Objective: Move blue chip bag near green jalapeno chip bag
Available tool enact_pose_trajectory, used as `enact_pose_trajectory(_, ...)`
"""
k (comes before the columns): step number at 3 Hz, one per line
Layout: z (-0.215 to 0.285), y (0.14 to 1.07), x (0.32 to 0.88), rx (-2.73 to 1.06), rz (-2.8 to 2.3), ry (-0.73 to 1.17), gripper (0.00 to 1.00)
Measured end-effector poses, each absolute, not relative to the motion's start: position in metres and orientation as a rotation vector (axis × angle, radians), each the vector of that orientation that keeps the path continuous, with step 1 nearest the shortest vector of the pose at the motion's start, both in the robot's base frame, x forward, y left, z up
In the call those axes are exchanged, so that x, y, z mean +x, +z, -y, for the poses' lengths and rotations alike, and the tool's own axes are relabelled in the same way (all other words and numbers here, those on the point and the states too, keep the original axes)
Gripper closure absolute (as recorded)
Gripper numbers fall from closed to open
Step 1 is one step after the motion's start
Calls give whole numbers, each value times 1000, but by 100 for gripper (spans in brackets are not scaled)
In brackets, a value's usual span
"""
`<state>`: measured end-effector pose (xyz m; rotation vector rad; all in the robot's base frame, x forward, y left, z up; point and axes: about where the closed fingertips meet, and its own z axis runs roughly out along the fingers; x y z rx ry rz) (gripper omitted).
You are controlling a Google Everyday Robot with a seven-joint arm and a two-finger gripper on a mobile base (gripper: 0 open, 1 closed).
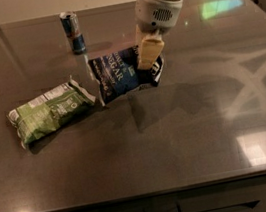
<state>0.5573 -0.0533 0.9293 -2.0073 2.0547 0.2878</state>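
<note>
1. The blue chip bag (117, 75) hangs above mid-table, just right of the green jalapeno chip bag (50, 110). Their nearest corners are close but apart. A drink can (73, 32) stands farther back.
2. The hand (147, 62) appears clamped on the blue bag's right end, pinching the foil there.
3. The bag looks light, puffed and crinkly, with soft, slippery foil and crushable contents.
4. The flat crimped end seam seems the best hold, being stiffer with no chips beneath. Squeezing the puffed middle risks slipping or crushing.
5. It should slide easily across the smooth table (203, 131).
</note>
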Motion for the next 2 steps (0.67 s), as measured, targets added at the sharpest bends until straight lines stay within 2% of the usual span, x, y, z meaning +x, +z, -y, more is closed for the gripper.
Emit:
enact_pose_trajectory(1,22,920,570,-2022,-2017,330,82)
enact_pose_trajectory(2,0,914,580,-2033,-1988,369,59)
